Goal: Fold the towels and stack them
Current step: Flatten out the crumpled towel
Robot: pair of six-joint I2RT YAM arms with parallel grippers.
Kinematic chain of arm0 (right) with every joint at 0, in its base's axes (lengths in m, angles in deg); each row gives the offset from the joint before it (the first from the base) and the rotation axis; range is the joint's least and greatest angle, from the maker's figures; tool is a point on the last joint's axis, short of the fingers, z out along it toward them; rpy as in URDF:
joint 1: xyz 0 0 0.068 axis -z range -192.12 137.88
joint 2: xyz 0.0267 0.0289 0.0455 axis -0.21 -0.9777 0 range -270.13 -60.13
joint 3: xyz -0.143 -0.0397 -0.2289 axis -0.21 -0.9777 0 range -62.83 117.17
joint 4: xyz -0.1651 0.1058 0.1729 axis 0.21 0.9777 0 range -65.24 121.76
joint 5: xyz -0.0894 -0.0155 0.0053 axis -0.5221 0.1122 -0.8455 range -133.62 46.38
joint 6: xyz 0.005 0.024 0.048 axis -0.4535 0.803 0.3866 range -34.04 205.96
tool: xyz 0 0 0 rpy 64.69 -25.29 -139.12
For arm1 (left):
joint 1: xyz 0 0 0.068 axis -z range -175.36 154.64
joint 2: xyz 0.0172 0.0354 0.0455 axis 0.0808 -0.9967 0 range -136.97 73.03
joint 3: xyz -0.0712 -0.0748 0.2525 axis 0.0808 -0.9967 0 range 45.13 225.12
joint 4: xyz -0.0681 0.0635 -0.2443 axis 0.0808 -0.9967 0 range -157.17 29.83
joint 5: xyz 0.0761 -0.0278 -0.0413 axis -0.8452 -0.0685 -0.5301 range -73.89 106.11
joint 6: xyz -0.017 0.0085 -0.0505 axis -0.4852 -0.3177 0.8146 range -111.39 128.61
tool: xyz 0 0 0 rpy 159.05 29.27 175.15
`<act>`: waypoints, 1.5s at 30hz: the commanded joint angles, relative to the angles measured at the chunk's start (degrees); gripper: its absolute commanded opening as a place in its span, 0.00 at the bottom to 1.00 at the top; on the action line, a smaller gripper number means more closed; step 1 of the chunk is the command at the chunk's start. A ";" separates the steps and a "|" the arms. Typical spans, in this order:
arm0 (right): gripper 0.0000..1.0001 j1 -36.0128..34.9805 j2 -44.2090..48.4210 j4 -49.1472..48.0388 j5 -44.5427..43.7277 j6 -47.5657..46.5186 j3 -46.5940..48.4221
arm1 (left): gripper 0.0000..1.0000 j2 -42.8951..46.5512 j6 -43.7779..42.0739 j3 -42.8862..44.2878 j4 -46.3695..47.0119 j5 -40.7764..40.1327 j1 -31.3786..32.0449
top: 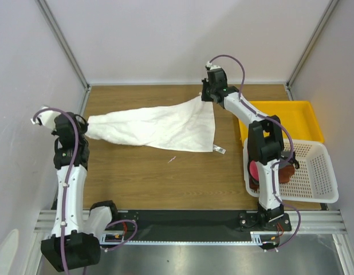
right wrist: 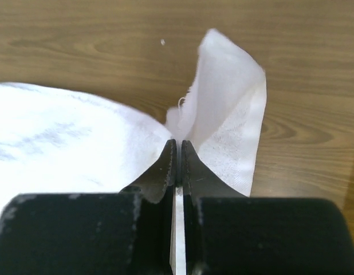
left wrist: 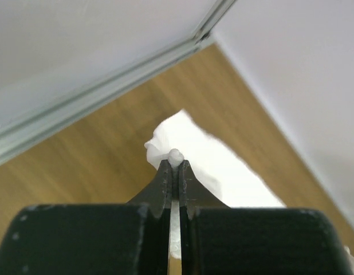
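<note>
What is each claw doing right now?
Left gripper: closed, pinching a corner of the white towel.
Right gripper: closed, pinching another corner of that towel.

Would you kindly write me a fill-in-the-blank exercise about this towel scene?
1. The left gripper and right gripper are both shut on the ____ towel.
2. The tray is coloured ____.
3. The pink towel lies in the ____.
Missing: white; yellow; basket.
</note>
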 commanded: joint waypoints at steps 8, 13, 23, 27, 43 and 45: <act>0.64 0.18 0.94 10.32 6.36 0.76 2.63 | 0.00 6.94 10.35 -11.67 -7.95 -1.87 -0.60; 0.90 -0.70 12.97 8.75 5.15 4.45 -14.15 | 0.00 8.34 12.90 -14.75 -8.83 -2.40 -0.60; 0.80 -2.28 26.18 11.91 -1.10 12.01 -35.44 | 0.00 7.64 17.12 -14.58 -14.37 -5.56 -0.60; 0.75 -2.46 26.09 9.72 0.56 14.12 -38.43 | 0.00 7.56 17.03 -14.23 -14.28 -5.30 -0.60; 0.58 -3.60 22.84 4.70 5.31 17.11 -43.18 | 0.00 8.17 16.59 -14.05 -14.46 -4.86 -0.60; 0.58 -3.77 22.76 4.88 5.40 17.11 -43.36 | 0.00 8.17 16.51 -13.88 -14.37 -4.86 -0.69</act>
